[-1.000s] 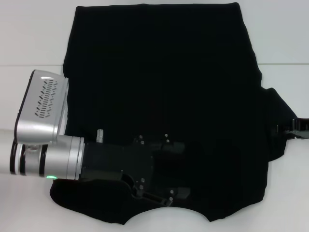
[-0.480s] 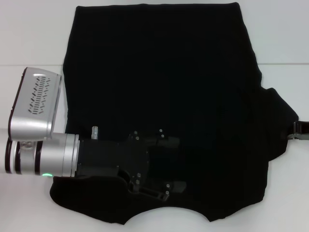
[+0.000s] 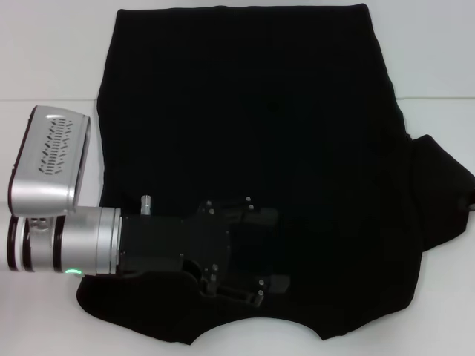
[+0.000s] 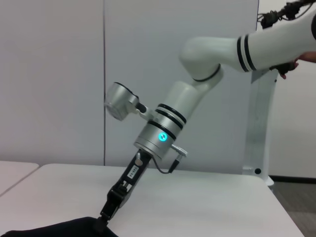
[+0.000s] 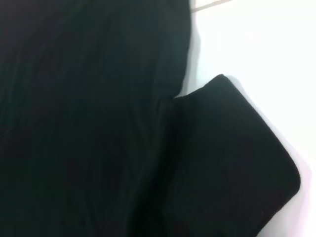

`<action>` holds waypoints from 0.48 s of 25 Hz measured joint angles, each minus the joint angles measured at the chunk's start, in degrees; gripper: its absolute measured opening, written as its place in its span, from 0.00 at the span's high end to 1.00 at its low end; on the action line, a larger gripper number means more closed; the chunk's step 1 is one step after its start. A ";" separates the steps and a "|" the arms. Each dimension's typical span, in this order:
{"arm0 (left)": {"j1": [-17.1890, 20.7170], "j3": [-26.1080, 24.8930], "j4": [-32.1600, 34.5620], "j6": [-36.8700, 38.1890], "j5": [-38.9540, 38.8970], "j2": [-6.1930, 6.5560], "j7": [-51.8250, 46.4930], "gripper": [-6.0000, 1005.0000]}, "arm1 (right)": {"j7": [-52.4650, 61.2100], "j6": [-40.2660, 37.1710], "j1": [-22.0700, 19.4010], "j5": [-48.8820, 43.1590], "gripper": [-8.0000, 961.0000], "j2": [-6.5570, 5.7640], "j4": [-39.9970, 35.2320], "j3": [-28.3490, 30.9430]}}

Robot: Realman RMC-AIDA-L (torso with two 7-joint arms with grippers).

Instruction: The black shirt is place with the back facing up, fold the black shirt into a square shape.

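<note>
White tabletop (image 3: 44, 52) carries the black shirt (image 3: 252, 126), which is spread flat and fills most of the head view, its straight hem at the far edge and the curved neckline cut at the near edge. Left of the shirt's centre, the left arm's silver wrist housing (image 3: 64, 236) lies over the shirt's left border. From it the left gripper (image 3: 271, 248) reaches across the near part of the shirt, close above the neckline; its two black fingers stand apart, one nearer the hem side and one nearer the neckline, with dark cloth between and beneath them, and whether they pinch any fabric cannot be told. Right of the shirt's centre the body panel lies smooth. At the shirt's right border a sleeve (image 3: 441, 174) juts onto the table. The left wrist view shows the right arm slanting down, the right gripper (image 4: 107, 213) meeting the shirt's edge; its finger opening cannot be told. The right wrist view shows that sleeve (image 5: 232, 153) beside the body panel.
</note>
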 joint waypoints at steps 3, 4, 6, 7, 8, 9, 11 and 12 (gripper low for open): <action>0.03 0.00 -0.02 0.10 -0.36 -0.01 -0.87 0.06 | -1.51 -0.46 -0.81 0.00 0.98 -0.33 -0.07 2.27; 0.03 0.00 -0.03 0.12 -0.36 -0.01 -0.99 0.06 | -1.85 -0.52 -0.99 0.00 0.98 -0.40 -0.08 2.85; 0.04 0.00 -0.03 0.19 -0.37 -0.01 -1.12 0.06 | -2.67 -0.80 -1.39 0.00 0.98 -0.54 -0.10 4.02; 0.04 0.01 -0.06 0.23 -0.37 -0.01 -1.12 0.06 | -3.03 -1.01 -1.58 0.00 0.98 -0.59 -0.14 4.60; 0.04 0.01 -0.07 0.26 -0.37 -0.02 -1.13 0.06 | -3.41 -1.21 -1.78 0.00 0.98 -0.65 -0.24 5.26; 0.04 0.02 -0.09 0.28 -0.37 -0.02 -1.18 0.06 | -3.62 -1.35 -1.96 0.00 0.98 -0.69 -0.42 5.72; 0.04 0.06 -0.12 0.33 -0.37 -0.01 -1.49 0.06 | -3.79 -1.48 -2.28 -0.01 0.98 -0.74 -0.74 6.26; 0.03 0.11 -0.13 0.34 -0.37 -0.01 -1.66 0.06 | -3.79 -1.50 -2.46 0.00 0.98 -0.78 -0.99 6.48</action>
